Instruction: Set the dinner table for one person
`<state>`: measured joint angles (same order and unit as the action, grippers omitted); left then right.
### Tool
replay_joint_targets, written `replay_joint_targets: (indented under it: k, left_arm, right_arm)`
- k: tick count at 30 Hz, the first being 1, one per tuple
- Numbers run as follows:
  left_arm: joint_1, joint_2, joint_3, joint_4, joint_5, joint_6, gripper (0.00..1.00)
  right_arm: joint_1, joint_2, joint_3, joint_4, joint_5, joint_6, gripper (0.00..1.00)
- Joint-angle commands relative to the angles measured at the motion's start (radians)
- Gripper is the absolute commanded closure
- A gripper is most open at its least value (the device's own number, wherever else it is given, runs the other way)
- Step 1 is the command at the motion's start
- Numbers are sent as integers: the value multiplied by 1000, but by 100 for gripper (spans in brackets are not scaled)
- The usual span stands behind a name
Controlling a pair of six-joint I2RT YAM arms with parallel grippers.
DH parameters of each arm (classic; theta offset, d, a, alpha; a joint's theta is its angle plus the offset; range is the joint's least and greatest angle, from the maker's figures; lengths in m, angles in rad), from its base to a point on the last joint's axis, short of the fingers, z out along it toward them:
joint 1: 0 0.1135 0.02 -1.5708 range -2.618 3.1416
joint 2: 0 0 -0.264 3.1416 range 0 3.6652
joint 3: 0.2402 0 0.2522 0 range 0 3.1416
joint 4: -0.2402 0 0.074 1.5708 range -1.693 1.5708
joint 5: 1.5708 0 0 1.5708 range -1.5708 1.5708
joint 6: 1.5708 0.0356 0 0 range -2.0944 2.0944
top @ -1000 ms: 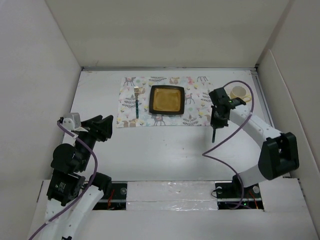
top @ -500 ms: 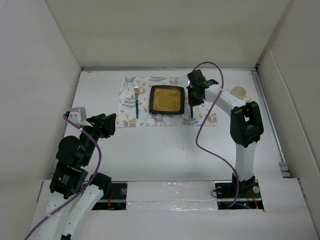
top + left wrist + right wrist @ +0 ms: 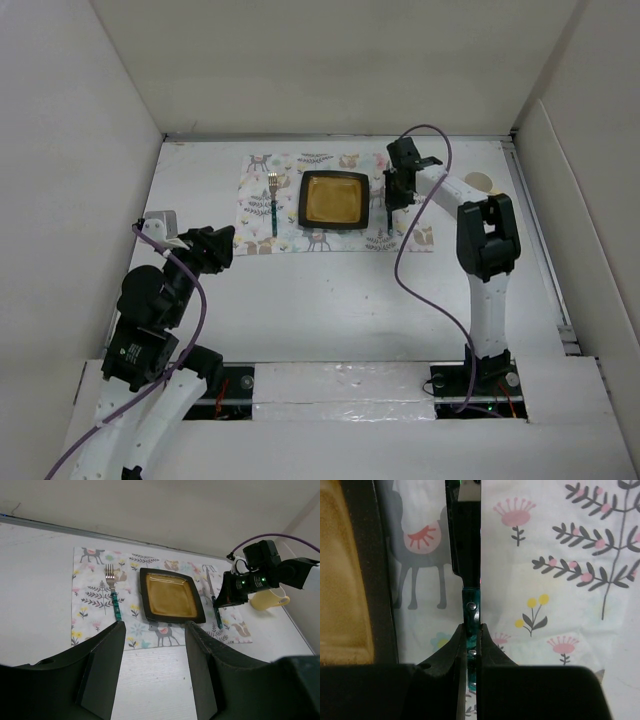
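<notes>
The dinner table (image 3: 330, 300) is the white tabletop. A deer-print placemat (image 3: 260, 235) lies at its far middle with a square black plate with an amber centre (image 3: 335, 200) and a teal-handled fork (image 3: 272, 205) left of the plate. My right gripper (image 3: 395, 195) is shut on the teal handle of a knife (image 3: 471, 607), which points along the plate's right edge, low at the mat; the knife also shows in the left wrist view (image 3: 215, 600). My left gripper (image 3: 215, 250) is open and empty, above bare table near the mat's near left corner.
A pale yellow cup (image 3: 480, 183) stands on the table right of the placemat, just behind my right arm. White walls edge the table on the left, far and right sides. The right arm's purple cable loops over the table in front of the mat.
My right gripper has carried the knife from the mat's right edge leftward to just right of the plate and lowered it there. The left gripper has barely moved.
</notes>
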<state>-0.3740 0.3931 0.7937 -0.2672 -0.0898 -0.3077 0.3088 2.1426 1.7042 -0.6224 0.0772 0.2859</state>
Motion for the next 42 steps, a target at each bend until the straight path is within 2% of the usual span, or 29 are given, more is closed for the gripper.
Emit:
replay_joint_targets:
  k: [1,8,16,20,23,27,28,29,31,32,34,35,38,41,42]
  left_arm:
    - [-6,7,7,39,-1,13,52]
    - [-6,3,6,40,-1,13,52]
    - [-6,7,6,40,5,13,52]
    - [-6,4,2,42,1,13,52]
    - [-6,4,6,39,4,13,52]
    - [-6,7,2,42,7,13,52]
    - [-6,7,4,40,10,13,52]
    - [-6,7,4,42,13,13,52]
    - [-6,7,2,42,13,15,52]
    - [-6,7,6,39,9,13,52]
    - [-6,-2,9,37,-4,13,52]
    - [-6,-17,1,46,-4,10,52]
    - [-6,-11,-1,48,5,10,52]
    - [-6,-13,2,46,13,13,51]
    - [-6,-14,2,46,3,13,51]
  right_arm:
    - [-2,28,54,23,-28,-16,100]
    - [-2,37,15,36,-40,-5,98]
    - [-11,-16,-21,84,-60,18,67]
    - [-20,-102,-40,98,-100,16,58]
    - [-42,-160,-55,92,-144,7,54]
    - [-85,-352,-124,145,-149,7,54]
    - [-100,-390,-165,162,-134,18,61]
    - [-146,-432,-190,200,-87,27,72]
    - [-204,-545,-274,266,-24,62,100]
    - [-258,-579,-309,362,37,73,100]
    - [-318,-605,-351,427,84,107,100]
    - [-408,-571,-312,405,94,131,100]
    - [-456,-498,-243,377,58,119,100]
    - [-517,-409,-132,285,29,81,87]
    - [-530,-389,-112,267,32,66,75]
